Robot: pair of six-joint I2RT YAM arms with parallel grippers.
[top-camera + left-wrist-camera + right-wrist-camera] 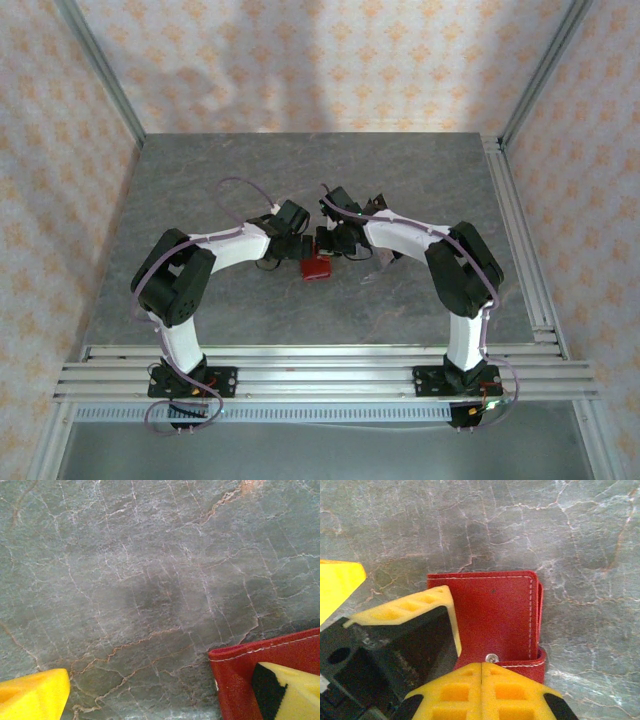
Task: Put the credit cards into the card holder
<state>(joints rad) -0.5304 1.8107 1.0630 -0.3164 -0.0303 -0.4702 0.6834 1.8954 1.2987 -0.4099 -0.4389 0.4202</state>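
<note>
Grey marble table [300,170] | pin red card holder [495,610] with wide-open left gripper [160,700] | slip closed right gripper [482,672] under snap flap [526,664], lift slowly

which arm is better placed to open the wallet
Right, likely: the right gripper is shut at the wallet's snap, where the flap would lift. The left gripper is open, one finger over the wallet's corner, better for holding it down.
</note>
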